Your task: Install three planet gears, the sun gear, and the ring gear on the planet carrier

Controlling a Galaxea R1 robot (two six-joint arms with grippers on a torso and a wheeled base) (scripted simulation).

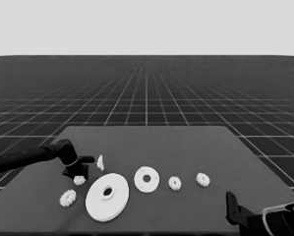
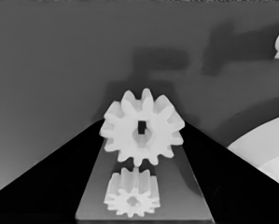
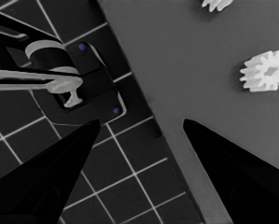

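Left gripper [image 1: 78, 173] hung over the table's [image 1: 195, 147] left end, its fingers closed with a gear [image 2: 142, 127] clamped between them. Nearby lay the larger round part [image 1: 107, 196], with the smaller round part [image 1: 146, 179] beside it, bare of gears. That gear was already gripped, I judged; the right gripper [image 3: 141, 128] waited open over the table's near right corner.

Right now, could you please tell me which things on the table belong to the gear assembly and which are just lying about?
Belonging to the job:
smaller round part
larger round part
four small gears

Lying about:
thin white piece
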